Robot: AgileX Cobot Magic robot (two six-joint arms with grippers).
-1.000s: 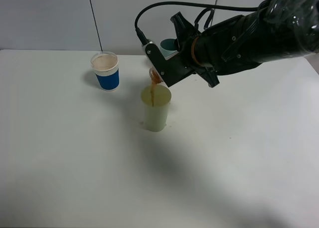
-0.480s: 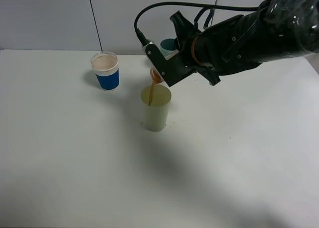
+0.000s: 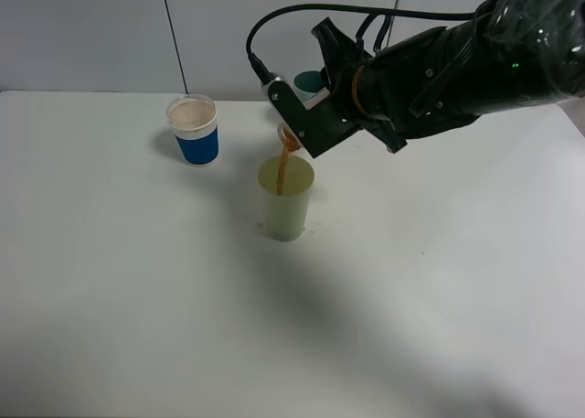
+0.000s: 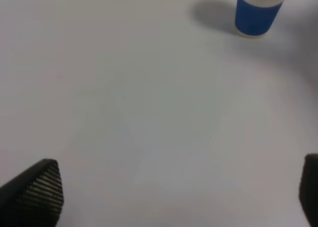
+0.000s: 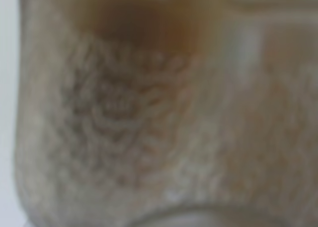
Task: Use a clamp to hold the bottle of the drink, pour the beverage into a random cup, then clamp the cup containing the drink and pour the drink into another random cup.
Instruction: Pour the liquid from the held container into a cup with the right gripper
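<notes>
Beverage (image 3: 282,166) is falling as a thin reddish-brown stream from the bottle (image 3: 287,137) into the pale yellow-green tumbler (image 3: 286,208), just above the centre of the high view. The bottle is being held tipped steeply, mouth downward. Its neck is sitting just above the tumbler rim, which judging by the layout is keeping the fall short and the stream inside the cup. The tumbler is standing upright on the white table (image 3: 137,299), apart from the other cups, and the arm is reaching it by passing in front of the teal one.

The blue-and-white cup (image 3: 194,131) is standing upright in the upper left of the frame, well clear of the pour. It appears to be waiting as the vessel for the second transfer. The teal tumbler (image 3: 307,82) is standing at the back of the table, partly hidden behind the arm.

The right gripper (image 3: 302,123) is clamping the bottle, its jaws drawn in fully against the body and covering most of it from the high camera. In the right wrist view the bottle (image 5: 149,117) is filling the frame as a blur, with a brown tint along one edge. The liquid level cannot be read there.

The left gripper (image 4: 171,192) is hanging over bare table with its jaws spread wide, holding and touching nothing. The blue-and-white cup (image 4: 258,13) is standing well ahead of it.
</notes>
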